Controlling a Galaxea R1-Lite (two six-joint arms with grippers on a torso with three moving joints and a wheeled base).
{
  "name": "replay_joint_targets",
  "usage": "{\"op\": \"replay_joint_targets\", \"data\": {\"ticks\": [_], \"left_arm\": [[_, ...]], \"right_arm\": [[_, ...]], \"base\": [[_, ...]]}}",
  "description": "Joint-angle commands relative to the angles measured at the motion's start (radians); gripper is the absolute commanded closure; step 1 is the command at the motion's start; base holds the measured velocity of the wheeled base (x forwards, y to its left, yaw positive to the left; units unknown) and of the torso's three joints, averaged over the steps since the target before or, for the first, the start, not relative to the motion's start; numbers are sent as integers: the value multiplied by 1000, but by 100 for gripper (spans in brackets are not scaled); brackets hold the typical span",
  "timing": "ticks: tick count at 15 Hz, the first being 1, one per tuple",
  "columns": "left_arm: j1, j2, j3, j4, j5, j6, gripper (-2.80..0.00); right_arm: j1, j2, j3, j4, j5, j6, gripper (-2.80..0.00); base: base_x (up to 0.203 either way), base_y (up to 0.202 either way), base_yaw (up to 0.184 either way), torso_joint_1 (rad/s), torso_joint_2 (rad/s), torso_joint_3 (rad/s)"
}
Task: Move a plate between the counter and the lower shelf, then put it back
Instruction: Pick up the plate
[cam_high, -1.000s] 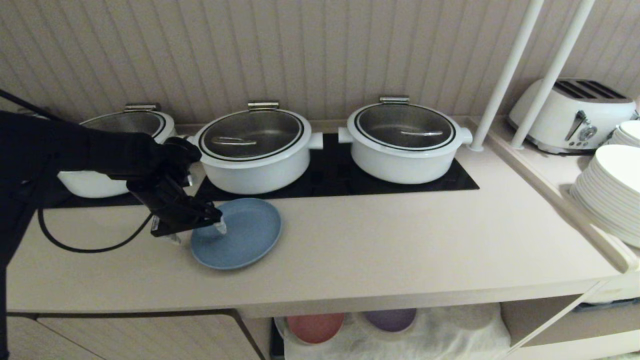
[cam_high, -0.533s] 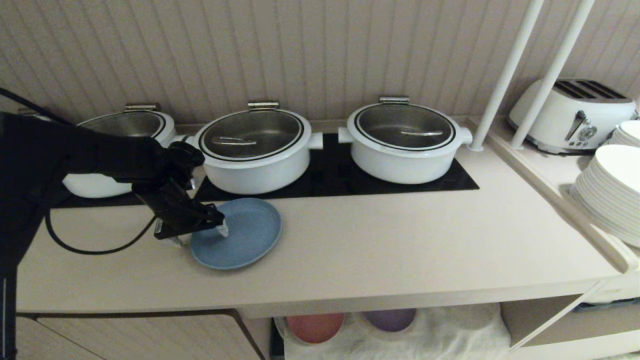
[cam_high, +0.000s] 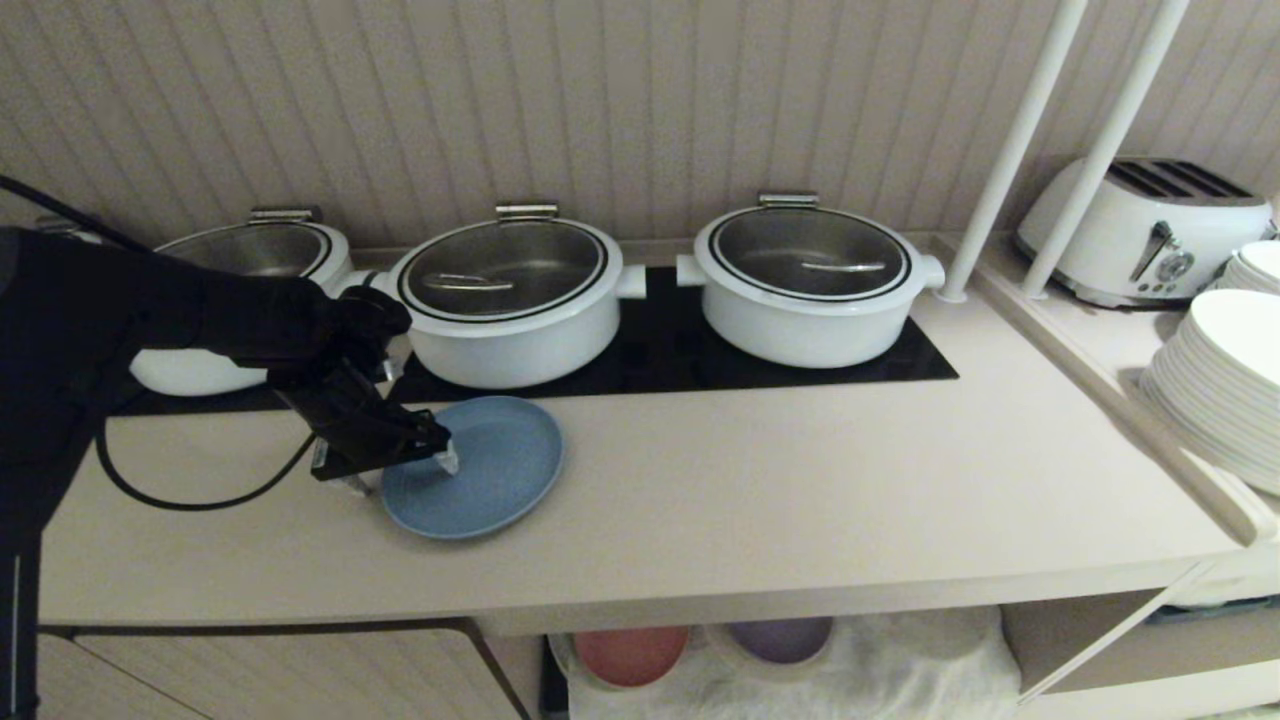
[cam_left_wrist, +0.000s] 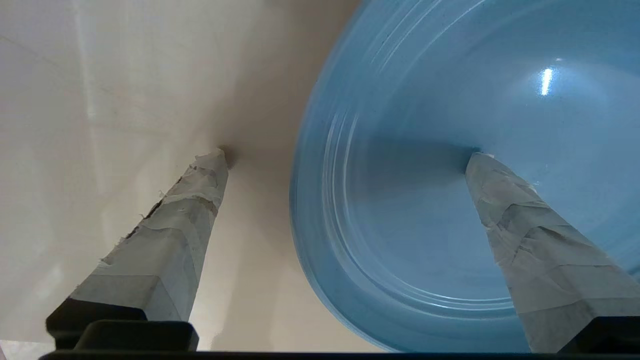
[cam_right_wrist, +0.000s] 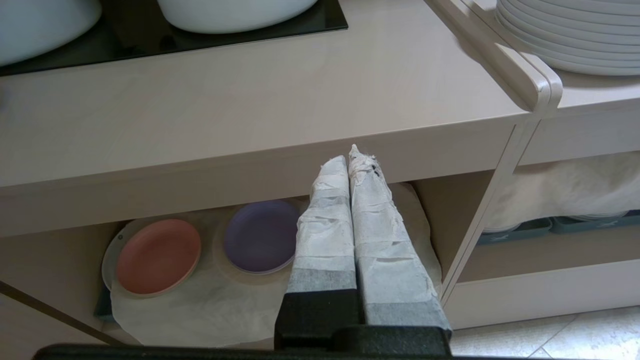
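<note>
Nothing has shifted: left tool (cam_high: 400, 470) stands wide astride the plate (cam_high: 490, 465) rim on the tabletop (cam_high: 760, 480); shelf (cam_right_wrist: 200, 310) holds pink plate (cam_right_wrist: 157, 256), purple plate (cam_right_wrist: 260, 235).

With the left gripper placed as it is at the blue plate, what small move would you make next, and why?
Probably close the left gripper: it is open, straddling the plate rim on the counter, one finger inside the plate and one outside on the counter.

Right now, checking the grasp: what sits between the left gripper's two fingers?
In the left wrist view, the blue plate's rim lies between the left gripper's open fingers, one on the counter, one inside.
</note>
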Motion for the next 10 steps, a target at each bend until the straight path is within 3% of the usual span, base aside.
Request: {"op": "replay_joint_targets", "data": {"ticks": [1,2,10], "left_arm": [[-2,2,-10,4,1,-3,-280],[-2,7,-15,4,1,-2,0],[-3,21,-47,7,6,-5,0]], "right_arm": [[0,0,0,-1,-1,0,0],[0,0,0,-1,-1,0,0],[0,0,0,-1,-1,0,0]], "base": [[0,0,0,0,0,0],[0,0,0,0,0,0],[0,0,0,0,0,0]]}}
